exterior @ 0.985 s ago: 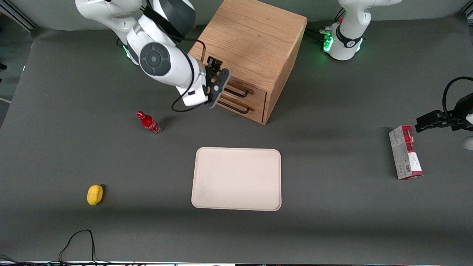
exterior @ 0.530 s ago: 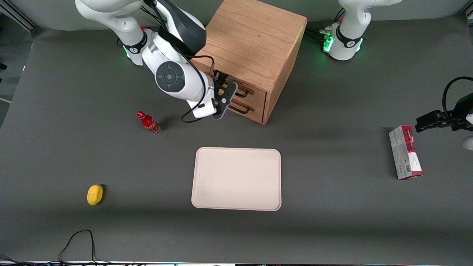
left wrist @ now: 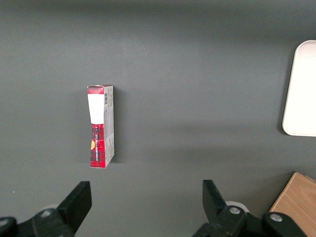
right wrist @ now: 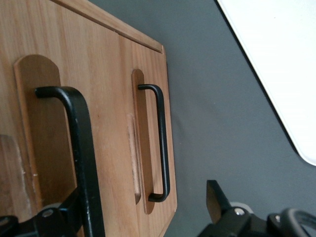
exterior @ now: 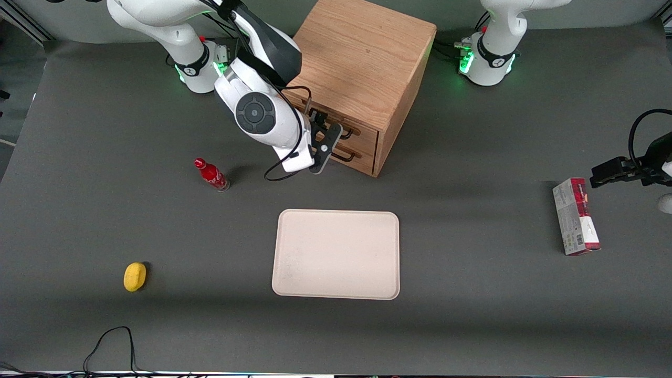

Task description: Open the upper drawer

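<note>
Even, diffuse overhead light fills the scene, bright without glare. The boxy light-oak cabinet (exterior: 362,79) casts a soft, broad shadow across the matte dark grey table (exterior: 472,315). Green indicator lamps glow at the 2 arm bases. In the right wrist view, the thin black bar handle (right wrist: 81,153) of the upper drawer (right wrist: 44,148) looks slightly soft up close, and the black two-finger gripper (right wrist: 138,215) sits dark at the edge.

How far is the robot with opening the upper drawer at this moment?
Done: the approach. The gripper is at the front of the cabinet, open, and the upper drawer's handle runs between its fingers. In hand: positioning for the grasp, since the fingers are not yet shut on the bar. Left: closing and pulling. The upper drawer is flush with the one below.
</note>
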Tool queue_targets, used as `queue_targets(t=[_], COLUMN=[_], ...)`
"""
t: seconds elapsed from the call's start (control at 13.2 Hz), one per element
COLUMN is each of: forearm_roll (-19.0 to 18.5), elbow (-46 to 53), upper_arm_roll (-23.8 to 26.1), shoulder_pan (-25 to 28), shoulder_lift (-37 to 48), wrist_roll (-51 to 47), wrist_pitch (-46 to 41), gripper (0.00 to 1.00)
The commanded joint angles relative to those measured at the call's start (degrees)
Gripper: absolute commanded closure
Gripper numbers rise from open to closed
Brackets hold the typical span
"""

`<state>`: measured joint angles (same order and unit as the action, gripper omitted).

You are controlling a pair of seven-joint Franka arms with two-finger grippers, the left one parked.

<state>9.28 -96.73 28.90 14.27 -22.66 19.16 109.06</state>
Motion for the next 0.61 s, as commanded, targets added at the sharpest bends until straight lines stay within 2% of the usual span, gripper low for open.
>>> queue_targets(t=[0.0, 0.15, 0.53], forearm_roll=[-4.26, -5.32, -4.71], elbow=[3.73, 6.28, 14.54], upper_arm_roll=[-0.42, -1.12, -11.66], shoulder_pan=[-1.35, -2.32, -2.58], shoulder_lift=[-2.56, -3.96, -7.74], wrist_roll=[1.15, 3.94, 13.97], wrist_pitch=[0.63, 0.54, 0.37], gripper=[0.00, 0.00, 0.00])
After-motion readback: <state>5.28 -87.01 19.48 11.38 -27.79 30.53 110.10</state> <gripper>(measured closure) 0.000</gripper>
